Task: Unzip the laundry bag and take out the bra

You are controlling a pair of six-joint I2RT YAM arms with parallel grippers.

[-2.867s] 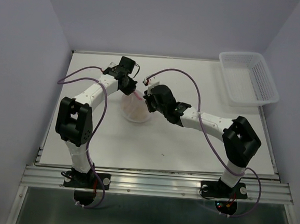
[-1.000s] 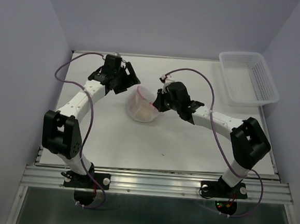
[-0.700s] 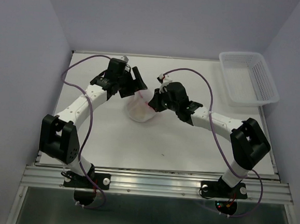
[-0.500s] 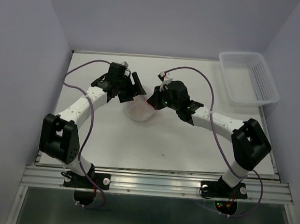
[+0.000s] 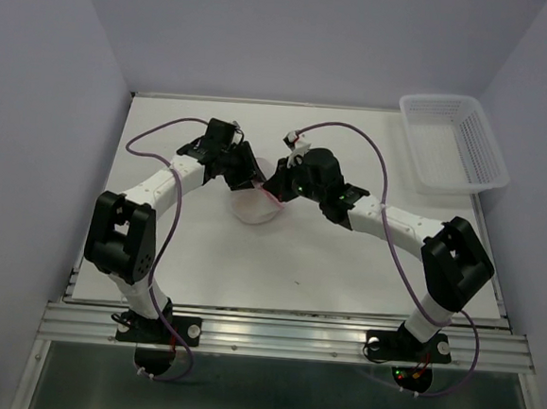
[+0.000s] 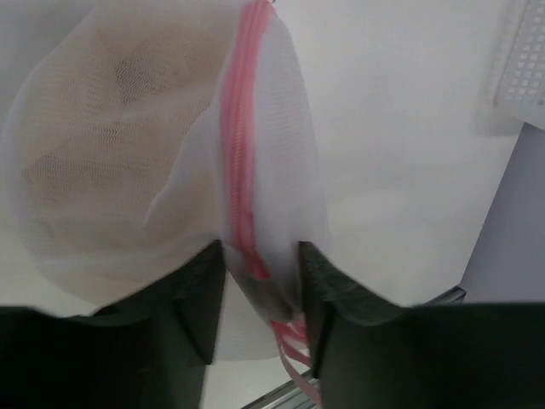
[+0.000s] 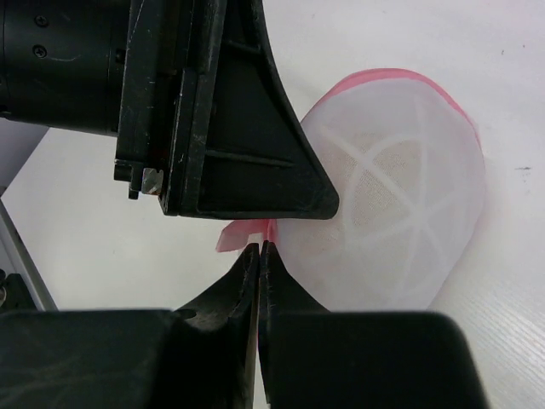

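the laundry bag sits on the white tabletop, near the middle and a bit toward the back. both arms reach in and meet over its top edge. the left hand comes from the left side and the right hand comes from the right side. they are very close to each other.

in the left wrist view, the left hand has its two fingers on each side of the pink zipper. the mesh is bunched up between them, so this hand is still open and closing on the bag at its zipper edge. the soft beige bra shows through the mesh and is inside the bag.

in the right wrist view, the right hand has its fingers pressed almost together. it pinches a small pink tab at the edge of the bag. a black finger of the left hand is just above it.

a white basket sits at the far right corner, well apart from the bag.
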